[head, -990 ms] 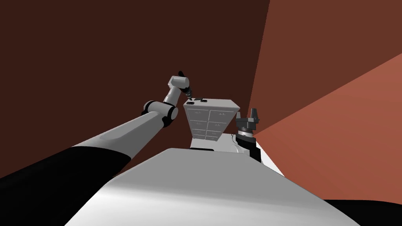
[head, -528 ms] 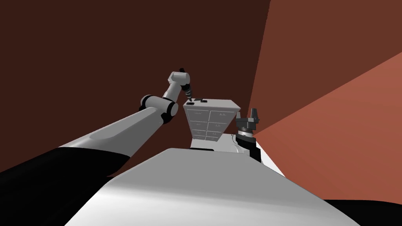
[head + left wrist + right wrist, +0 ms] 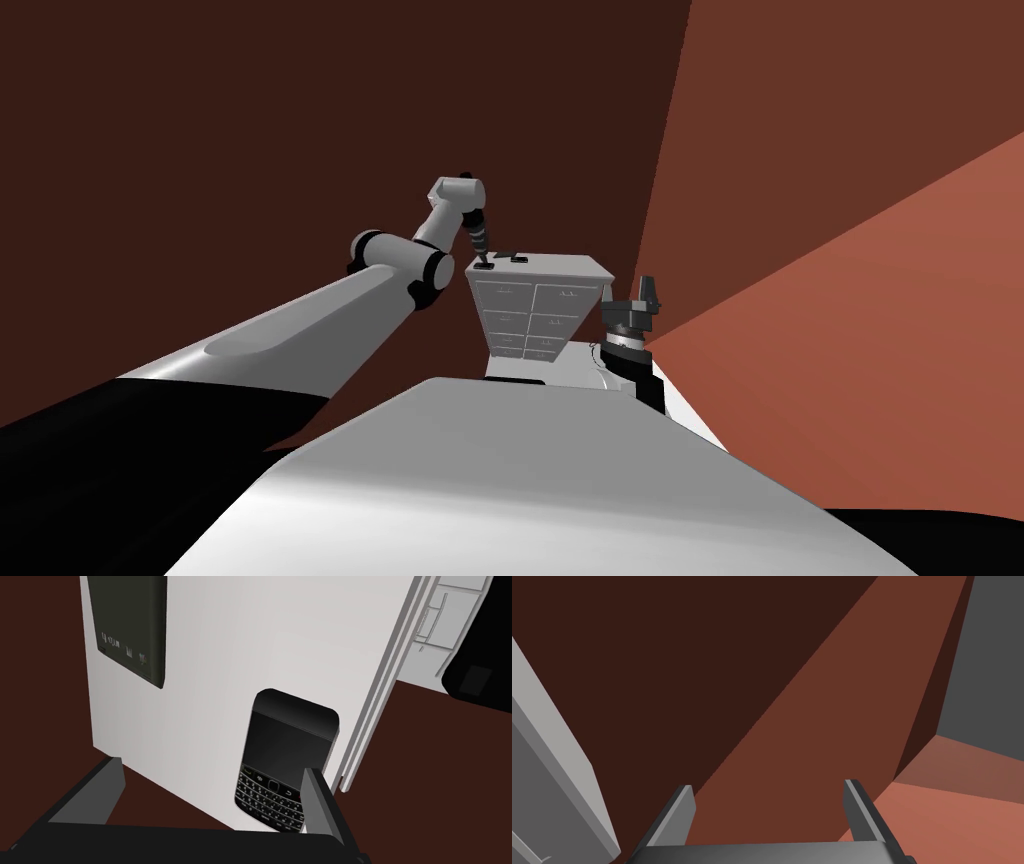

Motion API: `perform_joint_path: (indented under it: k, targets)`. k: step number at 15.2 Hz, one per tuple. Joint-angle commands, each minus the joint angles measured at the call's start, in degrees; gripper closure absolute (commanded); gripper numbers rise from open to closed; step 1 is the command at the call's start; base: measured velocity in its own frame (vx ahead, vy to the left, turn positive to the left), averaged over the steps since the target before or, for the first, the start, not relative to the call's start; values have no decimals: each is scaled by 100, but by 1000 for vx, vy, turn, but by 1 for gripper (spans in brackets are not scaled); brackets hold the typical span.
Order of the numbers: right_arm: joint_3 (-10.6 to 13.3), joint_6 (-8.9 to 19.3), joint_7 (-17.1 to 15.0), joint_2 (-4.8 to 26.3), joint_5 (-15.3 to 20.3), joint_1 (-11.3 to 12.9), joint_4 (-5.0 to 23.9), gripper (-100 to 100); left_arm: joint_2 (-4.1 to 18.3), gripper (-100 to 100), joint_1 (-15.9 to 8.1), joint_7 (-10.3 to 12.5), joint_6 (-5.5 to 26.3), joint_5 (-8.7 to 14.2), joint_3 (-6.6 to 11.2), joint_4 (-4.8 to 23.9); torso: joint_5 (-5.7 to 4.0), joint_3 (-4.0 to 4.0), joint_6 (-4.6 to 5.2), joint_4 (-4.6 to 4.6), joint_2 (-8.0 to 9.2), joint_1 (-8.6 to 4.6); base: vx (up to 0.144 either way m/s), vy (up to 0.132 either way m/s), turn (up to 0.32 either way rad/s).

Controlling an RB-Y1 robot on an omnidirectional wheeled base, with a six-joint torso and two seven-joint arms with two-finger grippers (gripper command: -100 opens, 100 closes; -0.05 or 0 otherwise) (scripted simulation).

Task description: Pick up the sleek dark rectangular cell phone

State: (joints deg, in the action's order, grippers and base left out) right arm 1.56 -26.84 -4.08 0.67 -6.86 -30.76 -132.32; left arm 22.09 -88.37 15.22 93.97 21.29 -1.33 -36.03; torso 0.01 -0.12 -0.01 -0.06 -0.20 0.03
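Position: the black rectangular cell phone with a keypad (image 3: 284, 756) lies flat and face up on the top of the white chest of drawers (image 3: 250, 641). It sits close to the corner where the front edge above the drawer fronts meets the side edge nearest the left gripper (image 3: 212, 766).

Orientation: the long axis of the phone runs roughly parallel to the front edge. The keypad end points toward the gripper and the screen end points away from it.

Left gripper: its two fingers stand wide apart above the top and hold nothing. One finger (image 3: 320, 801) overlaps a keypad corner of the phone and hides it. The other finger stands well to the side, over the edge of the top.

Partly visible: a second dark flat rectangular slab (image 3: 132, 626) lies farther along the top, well apart from the phone, and is cut off at the picture edge. Its pale markings are too small to read.

From the head camera the phone (image 3: 484, 264) is a small dark patch beneath the left gripper (image 3: 481, 250).

Right gripper (image 3: 768, 788): parked low beside the chest, fingers spread, empty.
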Motion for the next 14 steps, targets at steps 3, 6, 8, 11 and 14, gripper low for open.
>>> perform_joint_path:
  k: [3, 6, 8, 11, 14]
  targets:
    - [0, 0, 0, 0, 0, 0, 0, 0, -16, -100, -217, 64, 473, 38, -34, 378, 1, 0, 0, 0, -1, 5, 49, 26, -20]
    - [0, 0, 0, 0, 0, 0, 0, 0, -30, -100, -319, 104, 815, 62, -56, 580, 0, -3, 0, -1, -5, -1, 58, 4, -20]
    - [0, 0, 0, 0, 0, 0, 0, 0, -47, -100, -392, 139, 1061, 82, -77, 756, 0, -4, 0, -2, -6, -3, 59, 2, -19]
    - [0, 0, 0, 0, 0, 0, 0, 0, -47, -100, -392, 139, 1157, 82, -77, 756, 0, -5, 0, -2, -9, -1, 54, 10, -11]
    - [0, 0, 0, 0, 0, 0, 0, 0, -78, -100, -472, 188, 1619, 109, -110, 1018, 0, -3, 0, -1, -5, -2, 59, 5, -25]
